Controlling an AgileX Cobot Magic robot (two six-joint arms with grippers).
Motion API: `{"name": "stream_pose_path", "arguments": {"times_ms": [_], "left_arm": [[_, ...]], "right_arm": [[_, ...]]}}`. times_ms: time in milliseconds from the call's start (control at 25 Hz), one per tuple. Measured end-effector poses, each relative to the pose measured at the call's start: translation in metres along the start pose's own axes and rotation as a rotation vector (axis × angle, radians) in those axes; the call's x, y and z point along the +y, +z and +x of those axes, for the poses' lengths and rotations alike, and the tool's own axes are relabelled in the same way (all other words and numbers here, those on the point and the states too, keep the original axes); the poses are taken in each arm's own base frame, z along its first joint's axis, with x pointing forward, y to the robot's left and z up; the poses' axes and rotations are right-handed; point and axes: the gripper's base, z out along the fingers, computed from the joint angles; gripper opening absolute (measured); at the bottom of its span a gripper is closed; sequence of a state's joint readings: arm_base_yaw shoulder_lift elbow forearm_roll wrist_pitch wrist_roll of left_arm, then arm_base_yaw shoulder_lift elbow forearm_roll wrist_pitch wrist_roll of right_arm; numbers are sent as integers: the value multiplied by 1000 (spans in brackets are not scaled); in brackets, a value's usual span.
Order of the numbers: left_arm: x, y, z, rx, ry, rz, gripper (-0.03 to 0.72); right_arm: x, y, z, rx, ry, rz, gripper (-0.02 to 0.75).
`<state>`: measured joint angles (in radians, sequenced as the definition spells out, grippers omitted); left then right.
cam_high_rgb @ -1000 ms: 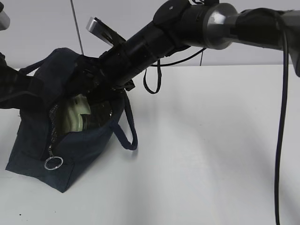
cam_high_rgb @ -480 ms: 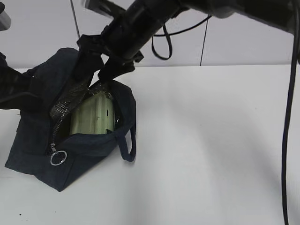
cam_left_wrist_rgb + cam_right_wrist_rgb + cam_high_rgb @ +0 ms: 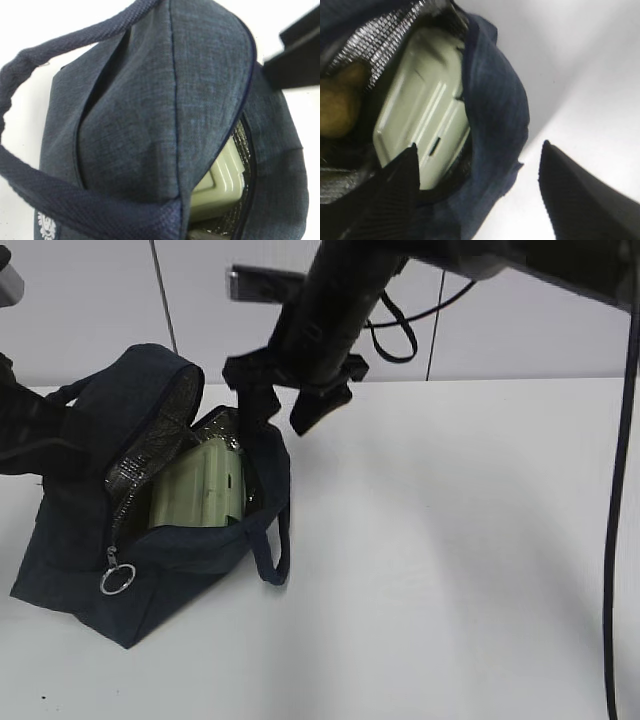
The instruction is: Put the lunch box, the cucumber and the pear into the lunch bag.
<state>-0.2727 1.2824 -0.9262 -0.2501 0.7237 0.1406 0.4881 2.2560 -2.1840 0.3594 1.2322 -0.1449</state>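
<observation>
The dark navy lunch bag (image 3: 170, 570) stands open at the table's left, its silver lining showing. Inside lies the lunch box (image 3: 195, 490), pale green lid up (image 3: 422, 115) (image 3: 225, 175). The yellow-brown pear (image 3: 340, 107) sits beside it, deeper in the bag. The cucumber is out of view. My right gripper (image 3: 280, 418) hangs open just above the bag's right rim (image 3: 495, 100), nothing between its fingers (image 3: 395, 190). My left gripper's arm (image 3: 25, 430) is at the bag's left side. Its jaws are hidden by fabric pressed close in the left wrist view, shut on the bag's edge.
A metal ring pull (image 3: 117, 582) hangs from the zipper at the bag's front. One rope handle (image 3: 280, 540) droops onto the white table (image 3: 450, 560). Black cables (image 3: 612, 540) hang at the right edge and behind the right arm.
The right gripper has shifted right at the bag's mouth, open. The lunch box now lies uncovered in the bag. The left arm stays put.
</observation>
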Motion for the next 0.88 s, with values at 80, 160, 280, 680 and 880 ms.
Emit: {"name": "stream_pose_path", "arguments": {"times_ms": [80,160,280,680,880], "left_arm": [[0,0,0,1,5,-3,-19],[1,0,0,3,10,-8,-19],[1,0,0,1,14,-12,-19],[2,0,0,-2,25,-21,-19],[2,0,0,-1,28,-24,-19]], "right_arm": [[-5,12,11,60,17,8,570],[-8,16,19,99,18,25,551],[-5,9,22,98,6,14,527],[-1,22,23,110,28,-79,487],[-1,23,23,110,33,-88,459]]}}
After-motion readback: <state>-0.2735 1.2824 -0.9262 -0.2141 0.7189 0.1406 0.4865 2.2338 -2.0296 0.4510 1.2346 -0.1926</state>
